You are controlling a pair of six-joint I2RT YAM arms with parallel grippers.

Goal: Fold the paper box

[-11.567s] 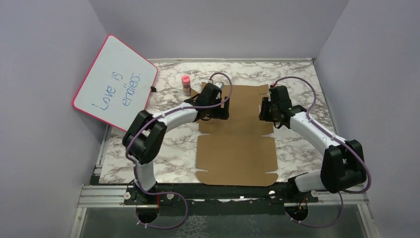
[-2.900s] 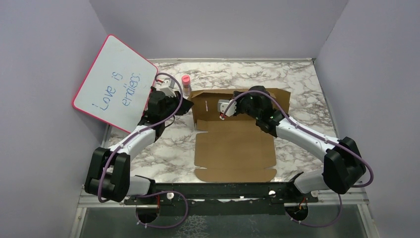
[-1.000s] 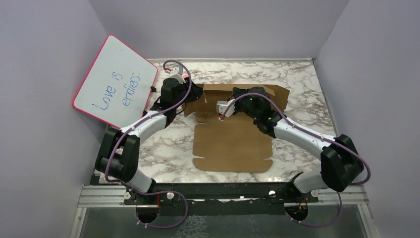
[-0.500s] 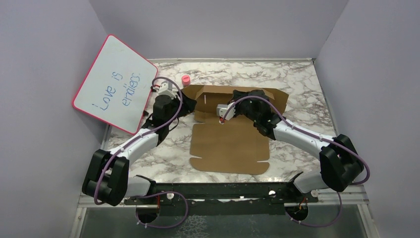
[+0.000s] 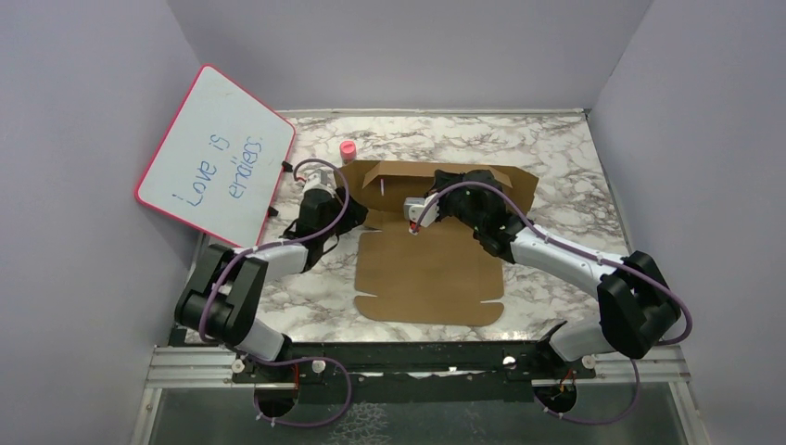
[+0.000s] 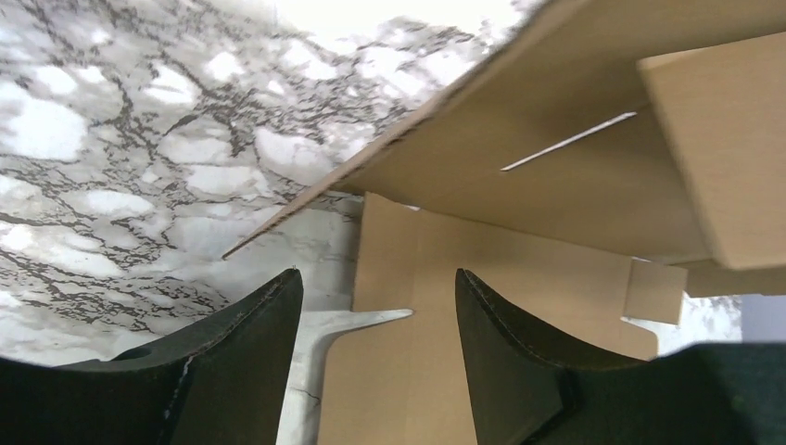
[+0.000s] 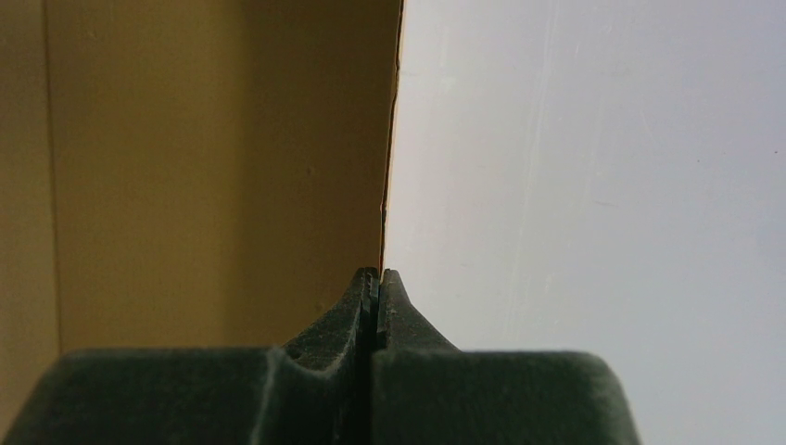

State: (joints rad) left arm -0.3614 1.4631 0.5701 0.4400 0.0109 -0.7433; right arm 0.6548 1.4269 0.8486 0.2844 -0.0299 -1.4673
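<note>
Paper box [image 5: 431, 269] sits mid-tabletop [image 5: 575, 185], on the marble-patterned surface. Its near panel lies flat, with notched tabs along the near edge. The far section is lifted off the surface and stands as a wall, with a side flap angled out at each end and a thin slit showing in the left part of it.

Left gripper [image 6: 375, 352] is low at the box's left side, beside the fold where flat panel meets raised wall. The jaws stand well apart with nothing between them. In the left wrist view the flat cardboard and the underside of the raised flap lie beyond the tips, apart from them.

Right gripper [image 7: 375, 306] reaches in from the right over the flat panel, tips near the top edge of the raised wall. The jaws are pressed fully together. In the right wrist view a cardboard edge runs straight down to the tips; cannot tell whether any of it is nipped between them.

Pink-framed whiteboard [image 5: 215, 153] leans at the left wall, handwriting on it. A small pink-capped bottle [image 5: 348, 148] stands just behind the box's far-left corner
</note>
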